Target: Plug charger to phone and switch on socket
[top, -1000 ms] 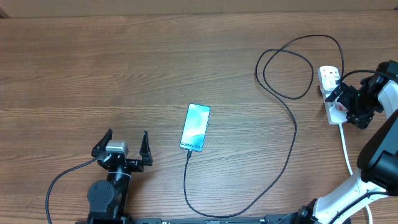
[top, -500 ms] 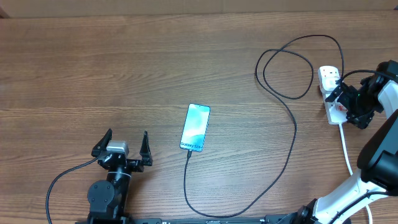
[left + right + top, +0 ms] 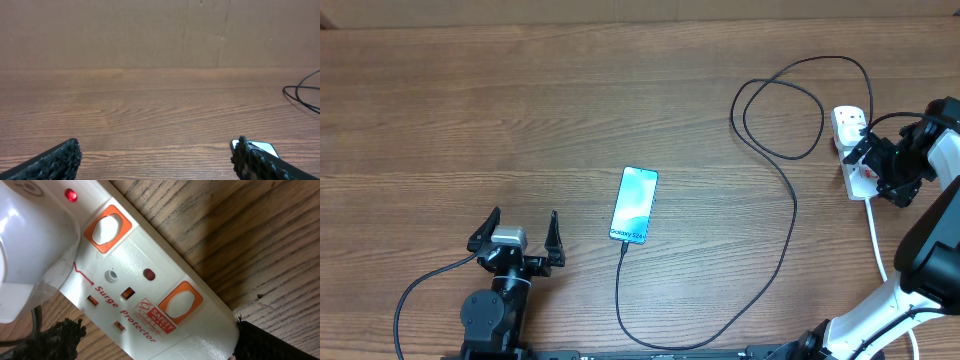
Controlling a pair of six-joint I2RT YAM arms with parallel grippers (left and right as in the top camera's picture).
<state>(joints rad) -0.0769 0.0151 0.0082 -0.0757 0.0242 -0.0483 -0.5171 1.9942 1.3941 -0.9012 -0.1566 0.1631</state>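
Straddles the socket [image 3: 150, 295] with the right gripper [image 3: 157, 340] spread wide, one finger [image 3: 65, 335] on each side, at the right edge of the table [image 3: 520, 100]. Shows a red lamp [image 3: 71, 195] lit beside the white plug [image 3: 30, 255] and two orange switches [image 3: 107, 228] along the strip. Trails the charger [image 3: 790, 230] in loops leftward to the phone [image 3: 634, 205] mid-table, tip at its near end. Rests the left gripper [image 3: 520, 243] released and empty, near left, just left of the phone.
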